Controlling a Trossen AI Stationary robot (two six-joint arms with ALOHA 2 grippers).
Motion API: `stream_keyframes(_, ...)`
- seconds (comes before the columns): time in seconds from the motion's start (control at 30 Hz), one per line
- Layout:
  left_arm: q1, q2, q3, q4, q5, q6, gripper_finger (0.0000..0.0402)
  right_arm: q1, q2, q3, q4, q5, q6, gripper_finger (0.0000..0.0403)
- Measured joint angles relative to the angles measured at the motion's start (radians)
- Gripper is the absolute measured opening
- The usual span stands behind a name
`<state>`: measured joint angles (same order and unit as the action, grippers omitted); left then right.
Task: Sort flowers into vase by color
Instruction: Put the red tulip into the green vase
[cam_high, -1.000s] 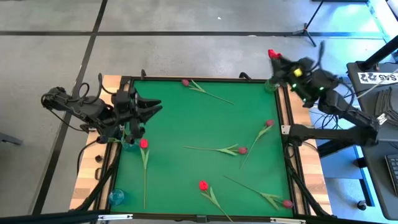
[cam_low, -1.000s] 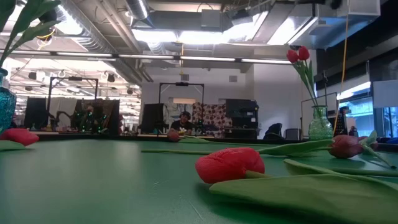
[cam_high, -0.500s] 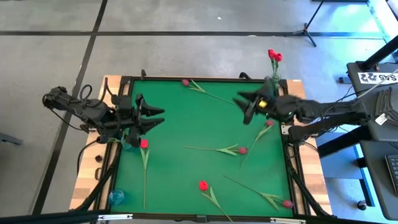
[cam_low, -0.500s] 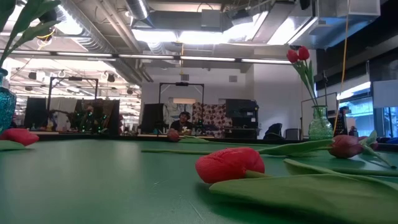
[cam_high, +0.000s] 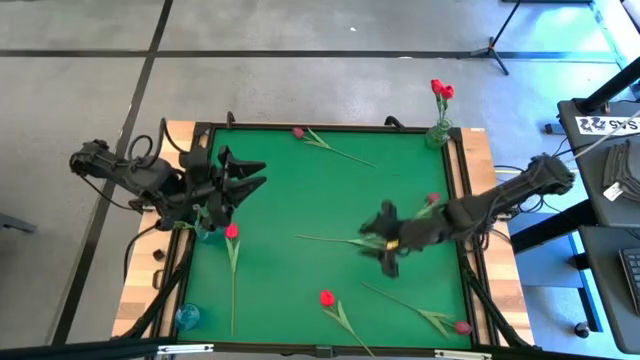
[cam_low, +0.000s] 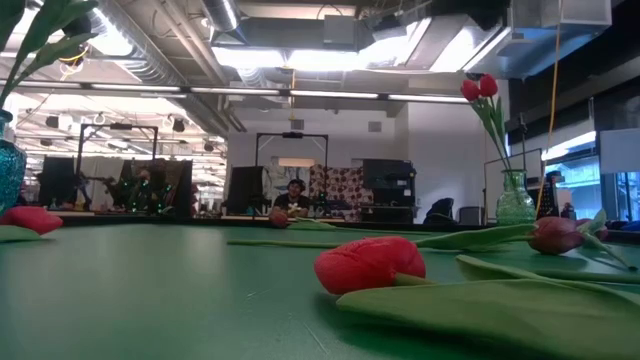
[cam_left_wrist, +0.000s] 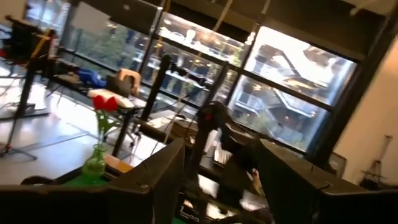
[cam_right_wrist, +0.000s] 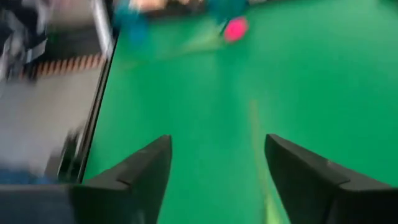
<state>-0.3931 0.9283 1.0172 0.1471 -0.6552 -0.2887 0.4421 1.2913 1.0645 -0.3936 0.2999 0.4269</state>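
**Right claw over the middle tulip**

The right claw (cam_high: 383, 238), fingers spread and empty, hovers above the middle of the tabletop (cam_high: 300, 190). Just beneath it lies a maroon-headed tulip (cam_high: 350, 241), its stem running toward the left edge, head nearest the claw. The left claw (cam_high: 240, 180), also spread and empty, waits near the left edge, clearly farther off.

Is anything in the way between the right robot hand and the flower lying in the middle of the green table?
Nothing visible. The right end effector hangs open right over the dark-headed tulip's thin green stem, with another dark-headed tulip lying close by.
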Motion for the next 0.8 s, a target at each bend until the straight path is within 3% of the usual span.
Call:
stream_keyframes(0.17, 0.008, -0.001, 0.0, -0.001, -0.002, -0.049, 0.0195, 0.087, 0.112, 0.0, -0.024, -0.117, 0.01, 0.0318)
stream_keyframes(0.27, 0.007, -0.001, 0.0, -0.002, -0.002, -0.05, 0.0195, 0.156, 0.186, 0.0, 0.002, -0.162, -0.036, 0.0328)
stream_keyframes(0.43, 0.007, -0.001, 0.0, -0.003, -0.021, -0.053, 0.0195, 0.248, 0.318, 0.0, 0.074, -0.126, -0.186, 0.0316)
stream_keyframes(0.53, 0.007, -0.001, 0.0, -0.004, -0.021, -0.071, 0.0195, 0.262, 0.404, 0.0, 0.216, -0.11, -0.247, 0.0305)
stream_keyframes(0.7, 0.007, -0.001, 0.0, -0.005, -0.021, -0.086, 0.0195, 0.271, 0.541, 0.001, 0.487, -0.069, -0.241, 0.0293)
stream_keyframes(0.8, 0.007, -0.001, 0.0, -0.009, -0.021, -0.097, 0.0195, 0.271, 0.608, 0.001, 0.553, -0.021, -0.215, 0.0291)
